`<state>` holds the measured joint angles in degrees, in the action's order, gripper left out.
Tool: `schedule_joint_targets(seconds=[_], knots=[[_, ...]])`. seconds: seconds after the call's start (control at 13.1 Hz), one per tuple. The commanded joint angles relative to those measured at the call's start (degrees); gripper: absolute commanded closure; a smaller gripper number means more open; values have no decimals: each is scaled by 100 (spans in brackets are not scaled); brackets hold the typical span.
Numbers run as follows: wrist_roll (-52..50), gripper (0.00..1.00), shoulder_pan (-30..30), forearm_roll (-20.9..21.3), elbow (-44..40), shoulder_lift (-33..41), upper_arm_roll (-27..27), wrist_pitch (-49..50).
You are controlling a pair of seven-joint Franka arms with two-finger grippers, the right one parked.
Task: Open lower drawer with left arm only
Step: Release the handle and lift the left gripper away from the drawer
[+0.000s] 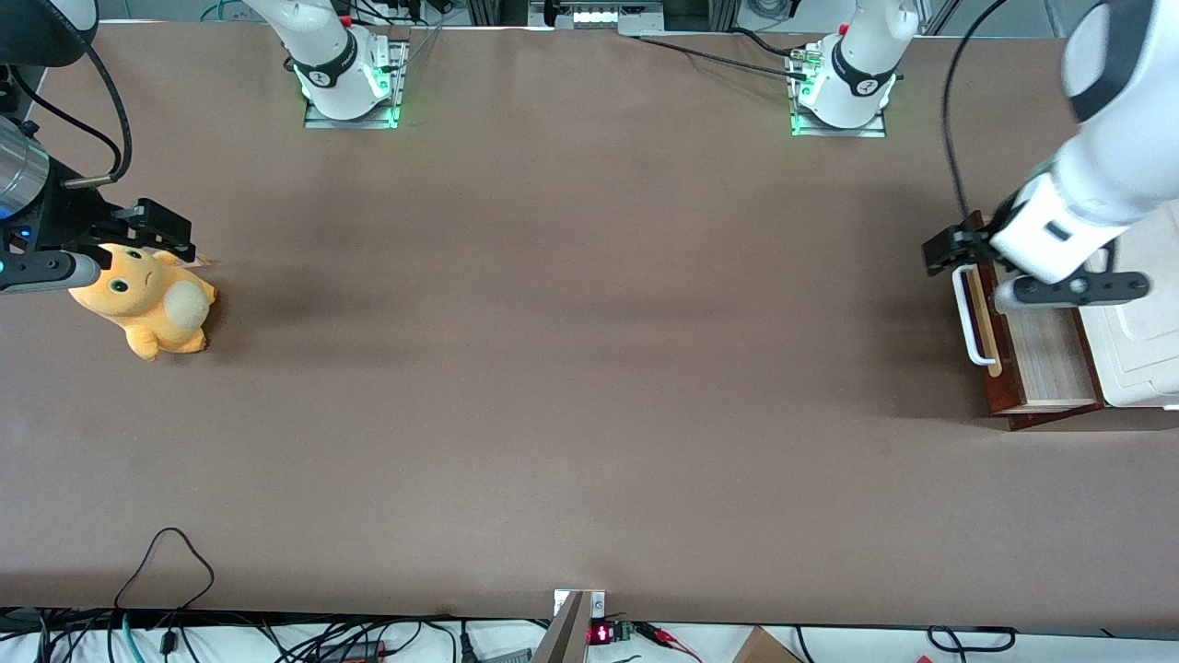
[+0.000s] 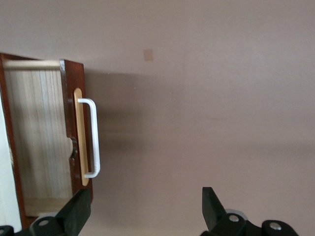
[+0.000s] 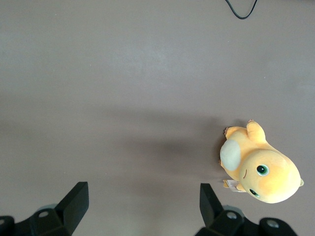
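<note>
The lower drawer (image 1: 1002,391) stands pulled out of the cream-white cabinet (image 1: 1142,322), toward the middle of the table. Its dark red-brown front carries a white U-shaped handle (image 1: 967,318) on a pale wood strip, and the light wood inside (image 1: 1050,359) shows. The left arm's black gripper (image 1: 951,250) hovers above the handle end that is farther from the front camera. In the left wrist view the gripper (image 2: 146,214) is open with nothing between its fingers (image 2: 78,212), and it is clear of the handle (image 2: 95,137) and the drawer front (image 2: 69,98).
An orange plush toy (image 1: 147,299) lies toward the parked arm's end of the table. Two arm bases (image 1: 345,69) stand along the table edge farthest from the front camera. Loose cables (image 1: 166,562) lie at the nearest edge. A small tan patch (image 2: 148,54) marks the table.
</note>
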<state>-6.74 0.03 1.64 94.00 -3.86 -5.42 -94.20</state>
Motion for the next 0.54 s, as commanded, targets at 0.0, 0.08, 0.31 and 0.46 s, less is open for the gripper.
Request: schedule_joint_targets(seconds=[0.0,0.08,0.31,0.46], knots=[[261,0,-47,-146,66,113,15,-72],[243,0,-47,-164,66,104,15,-168],[251,0,-30,-138,57,113,15,-248],[243,0,-38,-129,49,113,6,-239]])
